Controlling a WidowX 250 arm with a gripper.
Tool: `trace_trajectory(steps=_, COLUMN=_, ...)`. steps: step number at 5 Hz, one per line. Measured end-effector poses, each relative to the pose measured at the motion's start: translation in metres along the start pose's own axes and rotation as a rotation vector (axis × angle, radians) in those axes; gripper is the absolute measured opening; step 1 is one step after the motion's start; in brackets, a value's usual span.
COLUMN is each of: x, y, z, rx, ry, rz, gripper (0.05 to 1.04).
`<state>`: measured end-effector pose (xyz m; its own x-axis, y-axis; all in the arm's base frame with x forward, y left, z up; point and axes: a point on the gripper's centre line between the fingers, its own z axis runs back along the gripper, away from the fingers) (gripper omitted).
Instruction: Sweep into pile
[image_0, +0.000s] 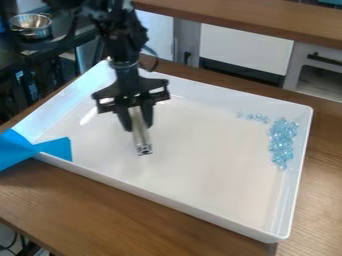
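Blue beads lie along the right wall of the white tray, apart from my gripper, clamped on a pale stick

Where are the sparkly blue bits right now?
In the camera view, the blue bits lie inside the white tray, along its right wall, near the far right corner.

Lying as little shiny blue beads in 1 bunch near the tray's right wall, thinning toward the back. Pointing down as 1 pale stick, leaning a bit.
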<state>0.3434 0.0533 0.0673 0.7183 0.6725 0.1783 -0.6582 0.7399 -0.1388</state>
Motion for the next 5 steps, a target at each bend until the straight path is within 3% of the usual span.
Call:
trace_trajectory(steps=1, x=-0.002, y=0.026, z=-0.014, rx=0.020, ry=0.001, rz=0.002, gripper=0.372)
trace_trajectory(steps=3, x=-0.015, y=0.045, z=-0.009, rx=0.049, ry=0.106, rz=0.067, gripper=0.411)
trace_trajectory(steps=4, x=-0.011, y=0.049, z=0.006, rx=0.092, ry=0.078, rz=0.042, gripper=0.707)
trace_trajectory(steps=5, x=-0.008, y=0.036, z=0.053, rx=0.012, ry=0.046, rz=-0.043, gripper=0.987)
